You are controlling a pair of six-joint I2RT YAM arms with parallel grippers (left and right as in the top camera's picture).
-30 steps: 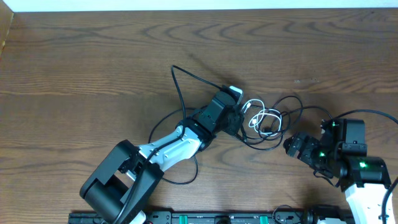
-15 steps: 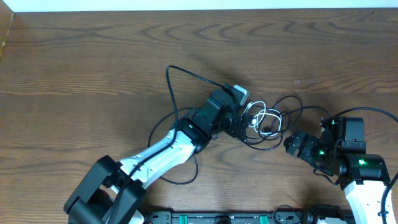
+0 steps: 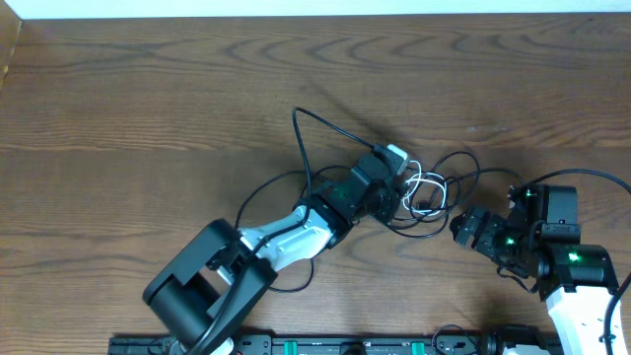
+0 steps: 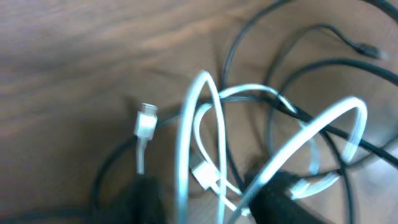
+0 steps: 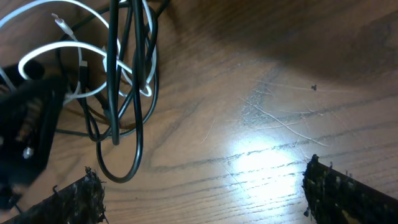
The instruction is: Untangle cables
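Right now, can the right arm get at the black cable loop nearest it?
Probably yes. The right gripper stands open just short of the black cable loop, with only bare table between. The left gripper sits at the white cable, off that path.

One counter (image 3: 148, 99) carries everything. Two robot arms reach over it, the left arm (image 3: 286, 232) and the right arm (image 3: 577, 271). Each ends in one tool with two fingers, so there are two tools in all: the left tool (image 3: 386, 197) and the right tool (image 3: 458, 231). The tangle holds one white cable (image 3: 426, 183), and the left wrist view shows two white plug ends (image 4: 145, 119). At least two black strands show, a first black cable (image 3: 301, 138) and a second black cable (image 3: 459, 152). Inside the knot their number cannot be told for certain.
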